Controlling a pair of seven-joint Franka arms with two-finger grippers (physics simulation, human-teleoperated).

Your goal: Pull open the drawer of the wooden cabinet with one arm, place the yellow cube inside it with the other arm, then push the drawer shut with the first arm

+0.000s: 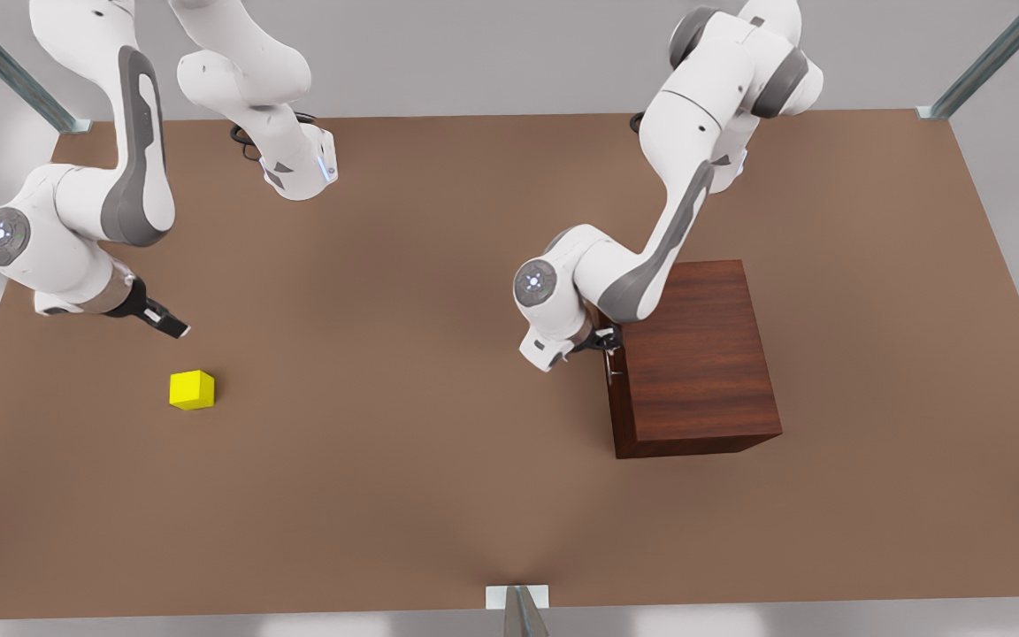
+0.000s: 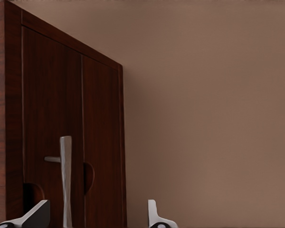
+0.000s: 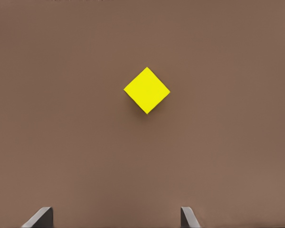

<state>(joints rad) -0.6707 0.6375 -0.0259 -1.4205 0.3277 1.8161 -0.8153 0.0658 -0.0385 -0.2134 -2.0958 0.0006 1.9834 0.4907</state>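
left gripper (image 1: 609, 341) at drawer (image 2: 69, 142) handle (image 2: 65, 183), fingers apart astride the bar | right gripper (image 1: 175, 327) above yellow cube (image 1: 192, 389) on tabletop (image 1: 386, 442), fingers apart | risk: fingers slip off the slim bar (shallow bite); cube sits corner-on, could skid.

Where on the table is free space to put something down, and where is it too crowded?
The widest bare stretch of the brown table lies between the yellow cube and the wooden cabinet; the near edge is bare too. Crowded spots: the cabinet's handle, where the open left gripper sits, and around the cube, with the open right gripper beside it.
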